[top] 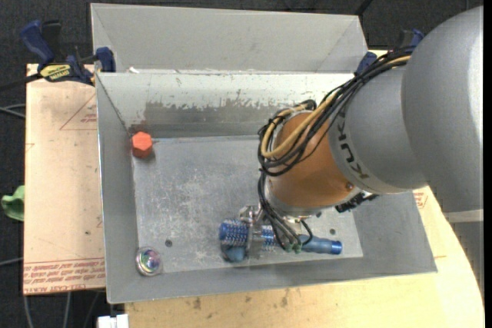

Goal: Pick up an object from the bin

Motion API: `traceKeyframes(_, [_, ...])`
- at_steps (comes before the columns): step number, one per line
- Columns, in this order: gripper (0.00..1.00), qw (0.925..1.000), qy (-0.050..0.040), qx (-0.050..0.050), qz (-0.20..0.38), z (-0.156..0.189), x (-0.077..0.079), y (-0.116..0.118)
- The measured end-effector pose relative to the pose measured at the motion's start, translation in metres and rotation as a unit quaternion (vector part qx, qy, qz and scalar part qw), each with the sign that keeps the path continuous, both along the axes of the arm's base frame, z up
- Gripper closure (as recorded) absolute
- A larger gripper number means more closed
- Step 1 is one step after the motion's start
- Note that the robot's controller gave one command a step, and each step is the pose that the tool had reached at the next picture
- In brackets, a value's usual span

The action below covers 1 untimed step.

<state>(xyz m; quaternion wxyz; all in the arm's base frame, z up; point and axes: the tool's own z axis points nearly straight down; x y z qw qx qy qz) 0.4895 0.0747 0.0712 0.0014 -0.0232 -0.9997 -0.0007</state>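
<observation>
Grey metal bin (115,188) with a scratched, worn floor. A small orange faceted block (141,143) is seen near the back-left corner, and a shiny glassy ball (147,261) in the front-left corner; both lie well apart from the gripper (260,233). The gripper is lowered at the front edge, mid-bin, onto a blue bristly brush (234,236). A blue rod-like end (324,246) is seen just to its right. The gripper's state cannot be told, being hidden by the orange wrist cover (307,165) and cables.

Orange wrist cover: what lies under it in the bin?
What looks like a blue brush lies under it by the front wall, bristled head sticking out left, handle tip right. The gripper covers its middle.
</observation>
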Motion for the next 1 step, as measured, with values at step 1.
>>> traceKeyframes(1, [1.00,0.9999,-0.0055,0.001,0.013,0.1205,-0.0032,0.0128])
